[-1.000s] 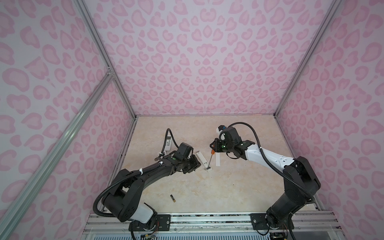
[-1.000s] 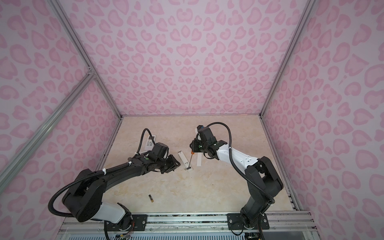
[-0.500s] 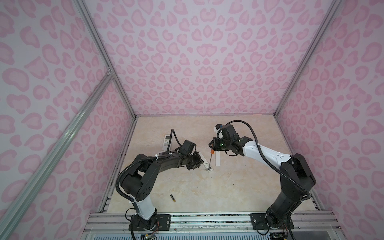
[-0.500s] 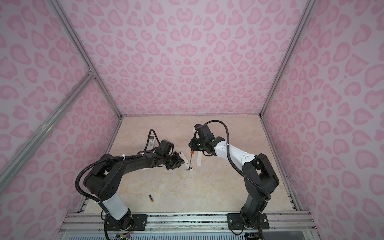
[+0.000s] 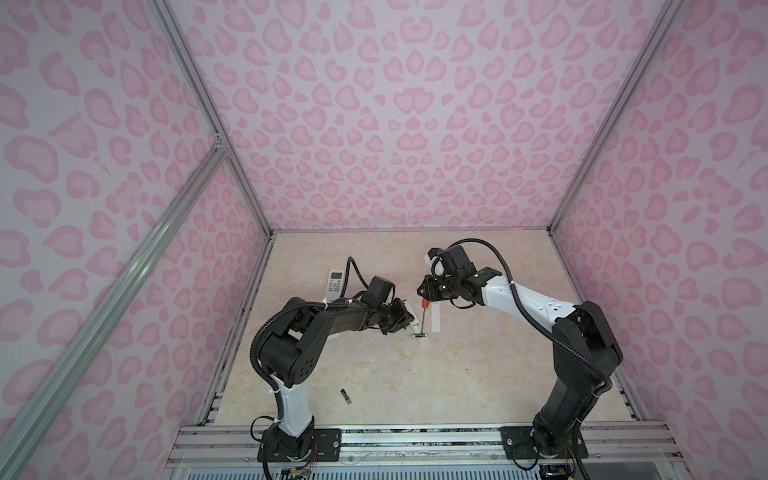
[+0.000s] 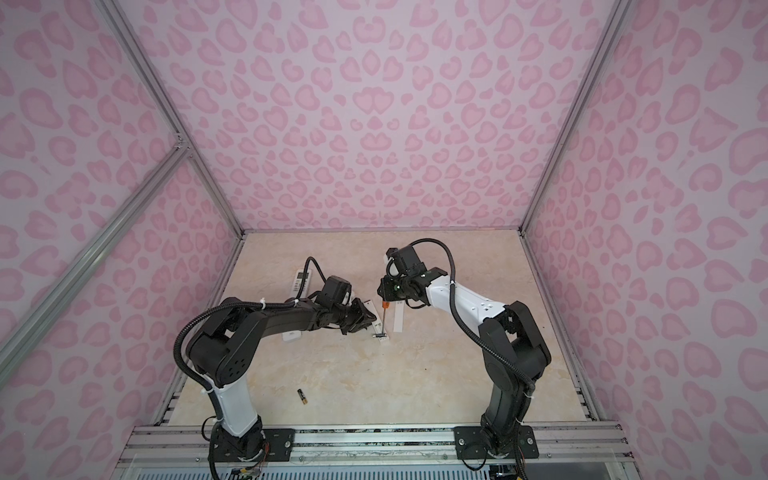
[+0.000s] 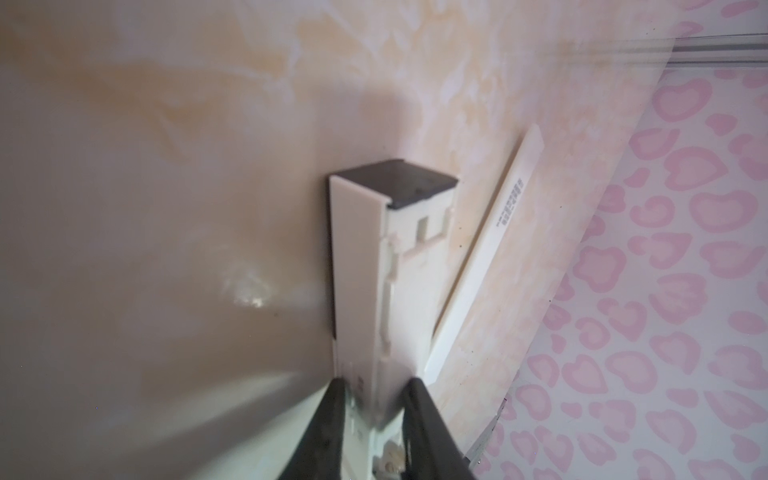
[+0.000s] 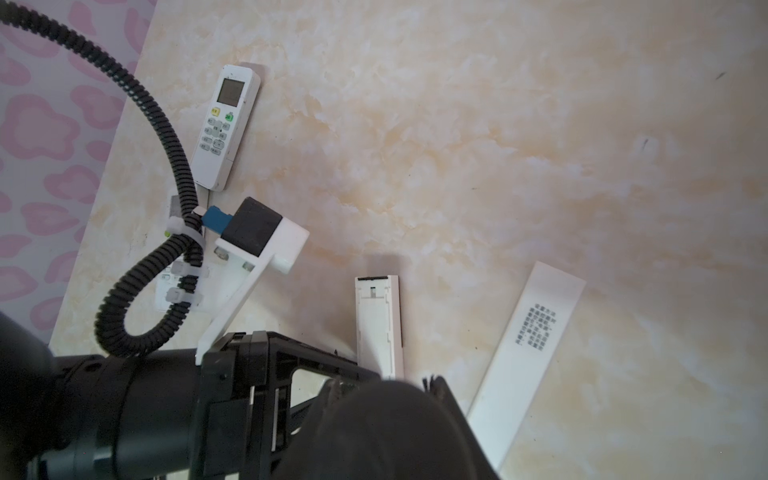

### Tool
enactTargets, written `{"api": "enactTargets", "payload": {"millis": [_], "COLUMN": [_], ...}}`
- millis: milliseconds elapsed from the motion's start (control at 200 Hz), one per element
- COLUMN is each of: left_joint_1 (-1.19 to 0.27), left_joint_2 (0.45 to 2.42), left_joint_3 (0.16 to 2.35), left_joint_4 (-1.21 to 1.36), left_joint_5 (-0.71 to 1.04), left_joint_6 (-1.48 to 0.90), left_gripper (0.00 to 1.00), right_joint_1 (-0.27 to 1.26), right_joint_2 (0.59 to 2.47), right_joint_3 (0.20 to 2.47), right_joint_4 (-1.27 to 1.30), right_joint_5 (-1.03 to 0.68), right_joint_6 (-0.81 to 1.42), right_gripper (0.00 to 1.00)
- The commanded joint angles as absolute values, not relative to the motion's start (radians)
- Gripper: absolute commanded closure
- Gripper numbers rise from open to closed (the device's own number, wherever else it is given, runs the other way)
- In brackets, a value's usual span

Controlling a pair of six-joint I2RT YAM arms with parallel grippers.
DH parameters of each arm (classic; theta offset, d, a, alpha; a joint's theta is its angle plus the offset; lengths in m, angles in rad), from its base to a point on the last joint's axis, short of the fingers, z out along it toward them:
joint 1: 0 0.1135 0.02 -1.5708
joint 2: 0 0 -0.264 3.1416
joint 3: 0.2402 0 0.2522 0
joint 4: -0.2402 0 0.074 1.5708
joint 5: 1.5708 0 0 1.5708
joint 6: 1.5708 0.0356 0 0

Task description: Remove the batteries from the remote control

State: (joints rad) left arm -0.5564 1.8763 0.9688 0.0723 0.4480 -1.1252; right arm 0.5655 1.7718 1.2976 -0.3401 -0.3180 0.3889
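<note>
One battery point(image 5: 345, 397) lies loose on the counter point(image 5: 415, 386), lower middle. At centre, the left jaws clamp the open remote point(image 7: 357, 257); the right jaws hold the screwdriver point(image 5: 424, 304), its tip at the remote. Next, I think: gently lever out any remaining battery.

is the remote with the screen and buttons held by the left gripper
No, the remote with the screen lies flat on the table, apart from the left gripper, which clamps a slim white remote instead.
</note>
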Motion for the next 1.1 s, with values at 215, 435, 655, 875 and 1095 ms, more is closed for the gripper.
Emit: {"api": "enactTargets", "payload": {"millis": [215, 435, 655, 875, 1095], "left_joint_1": [-0.555, -0.555, -0.555, -0.555, -0.554], "left_joint_2": [1.899, 1.898, 1.900, 1.908, 1.908], "left_joint_3": [0.973, 0.973, 0.980, 1.003, 1.017], "left_joint_4": [-0.025, -0.030, -0.035, -0.044, -0.049], "left_joint_5": [0.382, 0.383, 0.383, 0.388, 0.392], "left_joint_6": [-1.118, -1.109, -1.099, -1.087, -1.078], "left_gripper": [0.73, 0.74, 0.74, 0.74, 0.73], "right_joint_1": [0.588, 0.600, 0.603, 0.603, 0.604], "right_joint_2": [1.755, 1.764, 1.743, 1.715, 1.682], "right_joint_3": [1.302, 1.328, 1.338, 1.338, 1.328], "right_joint_4": [-0.368, -0.390, -0.406, -0.419, -0.426], "right_joint_5": [-0.313, -0.295, -0.272, -0.242, -0.236], "right_joint_6": [0.396, 0.390, 0.387, 0.377, 0.385], "right_gripper": [1.00, 1.00, 1.00, 1.00, 1.00]}}
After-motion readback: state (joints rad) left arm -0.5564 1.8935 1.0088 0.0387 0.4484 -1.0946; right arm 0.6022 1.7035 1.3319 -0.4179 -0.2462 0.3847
